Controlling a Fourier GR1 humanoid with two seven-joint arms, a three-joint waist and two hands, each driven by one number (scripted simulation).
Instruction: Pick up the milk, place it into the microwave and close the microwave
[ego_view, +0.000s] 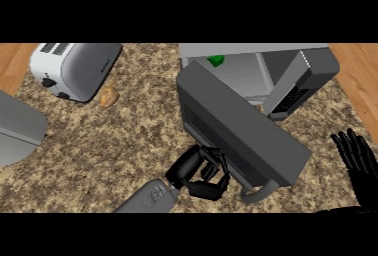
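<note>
Left hand (198, 172): nearest item, at the lower end of the microwave door (240, 131), grey forearm rising from the lower edge; fingers curled, touching the door's outer face beside its handle (260, 192), enclosing nothing visible. Right hand (359, 162): right of the door, well apart from it, fingers straight and upright, resting. Microwave door: swung open, long axis running diagonally from the handle up toward the microwave (275, 70). Milk (215, 60): green item inside the microwave cavity, at its left; orientation cannot be told. Toaster (74, 67): far left of the microwave, on the counter (111, 140).
</note>
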